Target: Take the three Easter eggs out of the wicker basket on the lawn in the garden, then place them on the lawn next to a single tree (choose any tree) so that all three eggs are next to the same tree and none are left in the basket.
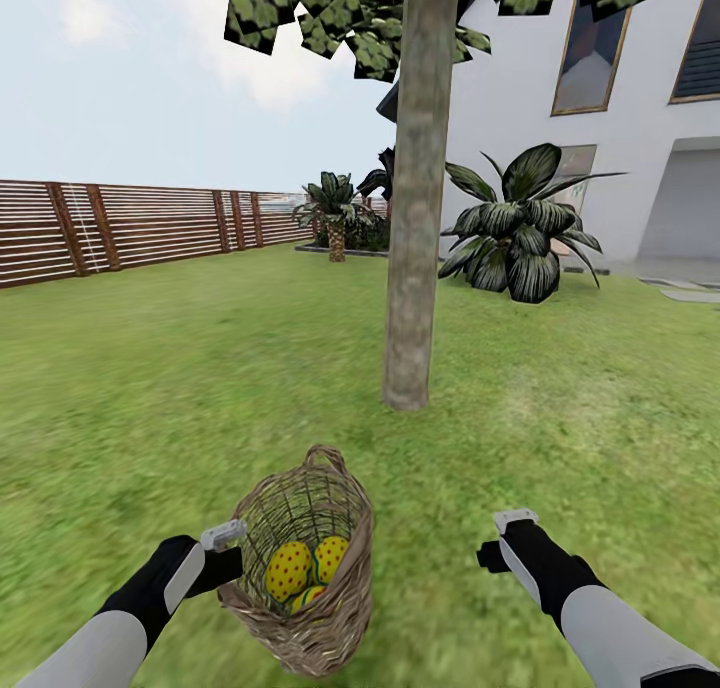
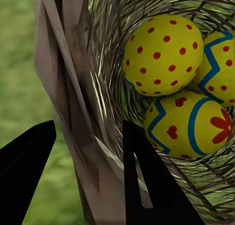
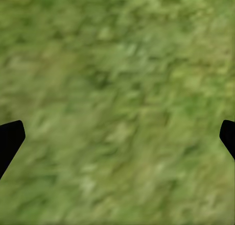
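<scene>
The tree [image 1: 412, 198] stands straight ahead of me, its bare grey-brown trunk rising from the lawn [image 1: 150, 388]. Behind it are a broad-leaved shrub [image 1: 520, 228], a short palm [image 1: 333, 213], a slatted wooden fence [image 1: 120, 228] and the white house [image 1: 600, 118]. The wicker basket [image 1: 335, 608] sits tilted on the near side of the tree, open-weave and brown. All three Easter eggs [image 2: 161, 53] lie inside it, yellow with red dots and blue zigzags, one half hidden behind the others. My left gripper [image 2: 83, 171] straddles the basket's wall, one finger inside, one outside, clamped on it. My right gripper [image 3: 117, 137] hangs spread wide over bare grass, well to the side of the basket.
</scene>
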